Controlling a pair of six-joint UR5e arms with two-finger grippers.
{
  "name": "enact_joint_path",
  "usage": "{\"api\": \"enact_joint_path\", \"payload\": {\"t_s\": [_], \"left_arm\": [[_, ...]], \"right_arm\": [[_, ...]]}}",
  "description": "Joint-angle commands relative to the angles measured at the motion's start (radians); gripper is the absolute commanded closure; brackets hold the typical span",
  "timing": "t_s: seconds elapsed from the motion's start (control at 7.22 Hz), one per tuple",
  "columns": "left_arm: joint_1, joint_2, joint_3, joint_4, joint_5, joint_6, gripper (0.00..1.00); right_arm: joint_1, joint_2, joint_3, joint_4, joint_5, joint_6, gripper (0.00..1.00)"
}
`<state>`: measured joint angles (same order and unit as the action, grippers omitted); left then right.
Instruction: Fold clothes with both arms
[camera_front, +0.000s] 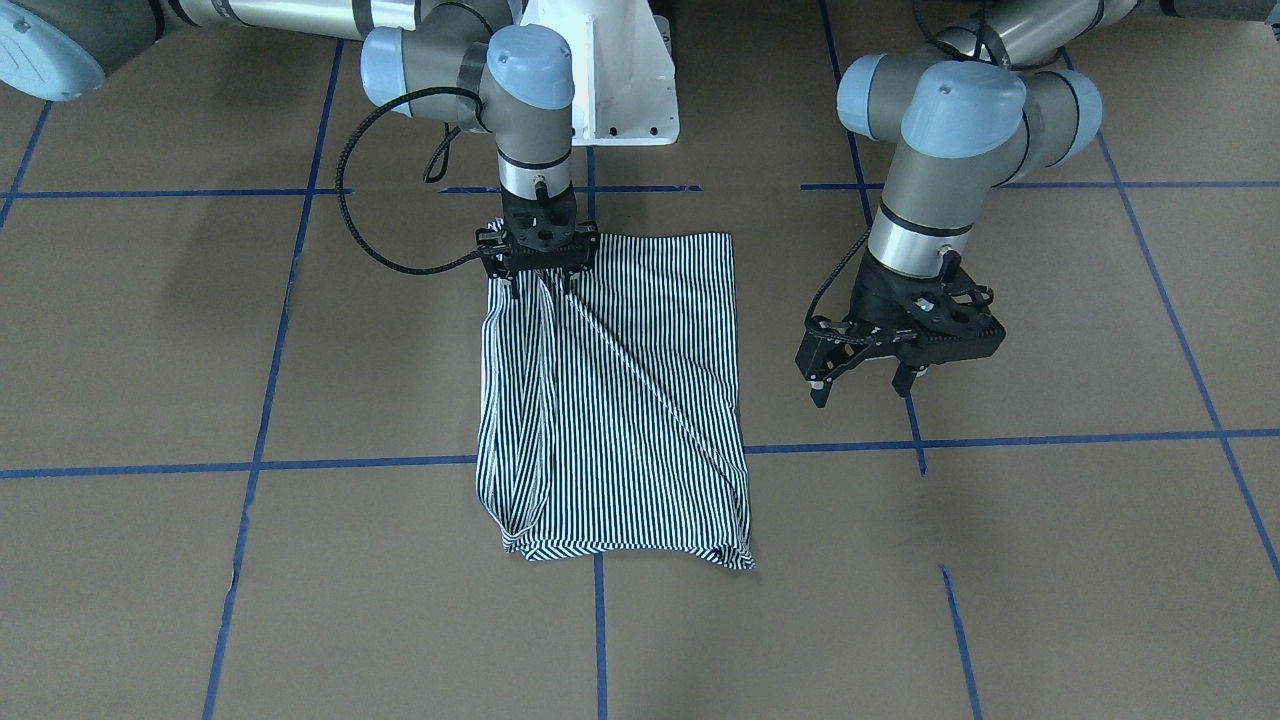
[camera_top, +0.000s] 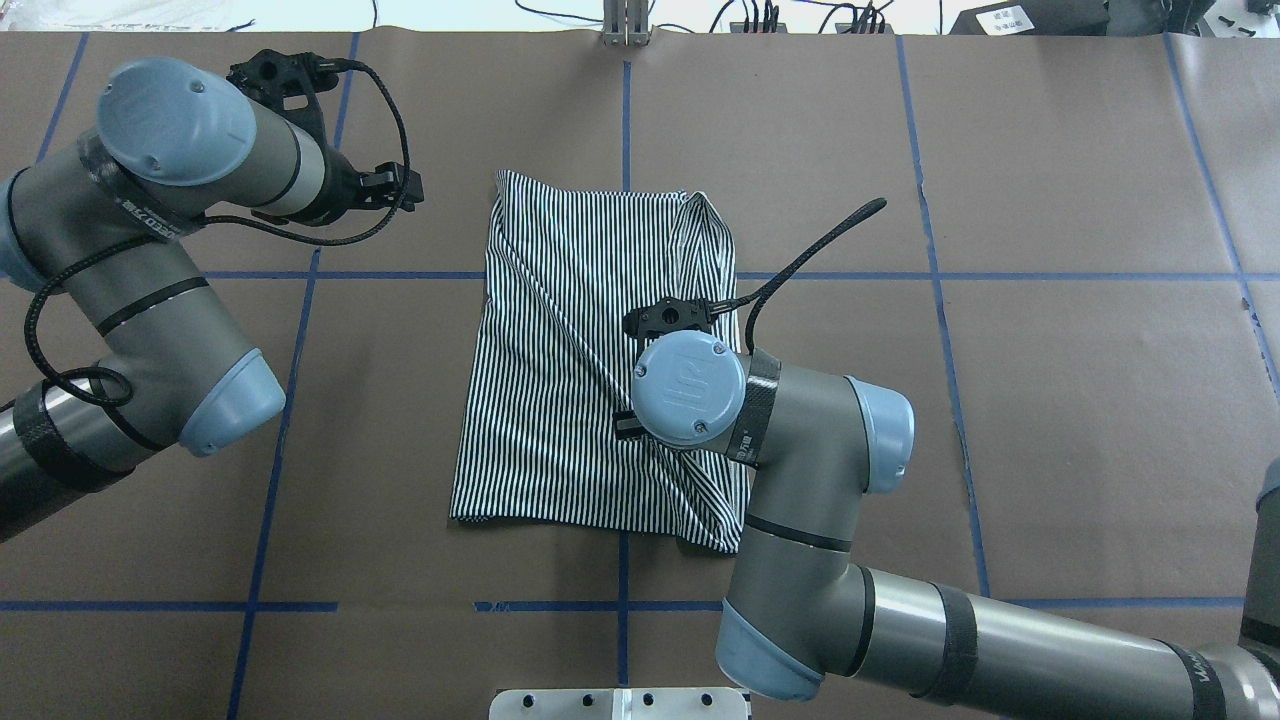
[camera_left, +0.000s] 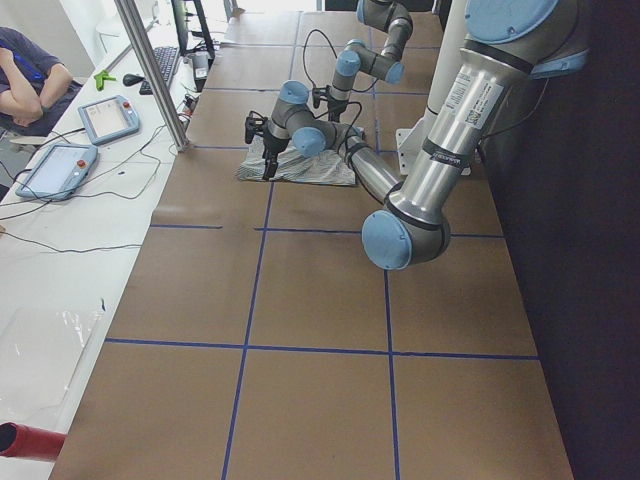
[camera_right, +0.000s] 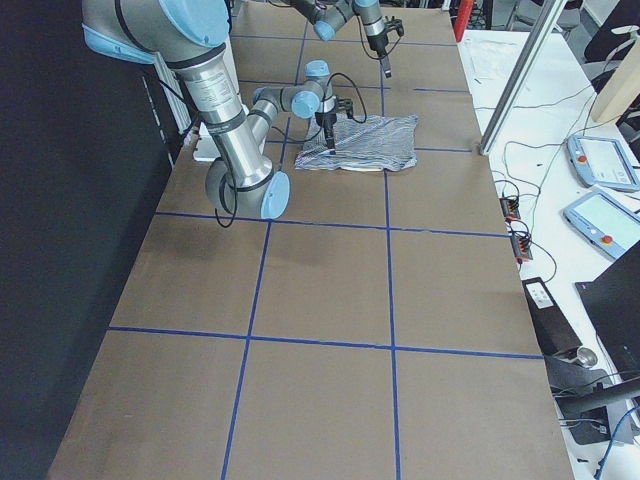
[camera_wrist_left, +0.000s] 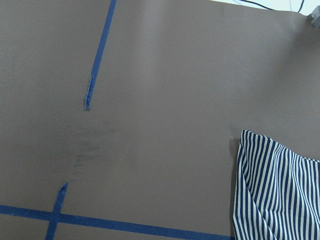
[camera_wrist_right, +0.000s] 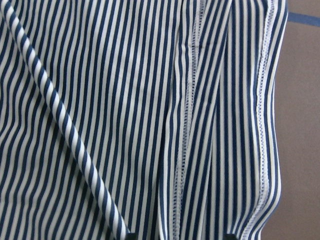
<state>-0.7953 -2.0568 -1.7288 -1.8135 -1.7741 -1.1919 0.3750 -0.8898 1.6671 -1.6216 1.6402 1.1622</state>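
Observation:
The striped polo shirt (camera_front: 640, 400) lies folded into a tall rectangle in the middle of the table (camera_front: 1050, 560), with a diagonal crease across it (camera_top: 570, 350). My right gripper (camera_front: 535, 268) points straight down over the shirt's corner nearest the robot base. In its wrist view the two fingertips (camera_wrist_right: 131, 236) stand apart just over the striped cloth (camera_wrist_right: 125, 100), so it is open. My left gripper (camera_front: 865, 378) hangs open above bare table beside the shirt, holding nothing. Its wrist view shows only one shirt corner (camera_wrist_left: 280, 195). In the overhead view the right wrist hides the right gripper.
Blue tape lines (camera_front: 1000, 440) mark a grid on the brown table cover. The white pedestal base (camera_front: 620, 80) stands behind the shirt. A person's arm (camera_left: 30, 80), tablets (camera_left: 105, 118) and a metal post (camera_left: 150, 70) are along the far table side.

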Motion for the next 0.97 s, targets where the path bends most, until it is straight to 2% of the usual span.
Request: {"api": "enact_joint_path", "payload": {"t_s": [0.0,0.28,0.55,0.69,0.83], "left_arm": [[0.001,0.001,0.000,-0.001,-0.001,0.000,0.00],[-0.001,0.001,0.002,-0.001,-0.001,0.000,0.00],[-0.001,0.001,0.002,-0.001,-0.001,0.000,0.00],[-0.001,0.001,0.002,-0.001,0.001,0.000,0.00],[-0.001,0.001,0.002,-0.001,0.001,0.000,0.00]], "right_arm": [[0.001,-0.007,-0.003,0.000,0.035,-0.004,0.54],[0.001,-0.008,-0.004,0.000,0.049,-0.019,0.54],[0.001,-0.011,-0.013,0.000,0.049,-0.039,0.61],[0.001,-0.009,-0.017,0.000,0.049,-0.039,0.72],[0.001,-0.008,-0.017,0.000,0.049,-0.044,0.89]]}}
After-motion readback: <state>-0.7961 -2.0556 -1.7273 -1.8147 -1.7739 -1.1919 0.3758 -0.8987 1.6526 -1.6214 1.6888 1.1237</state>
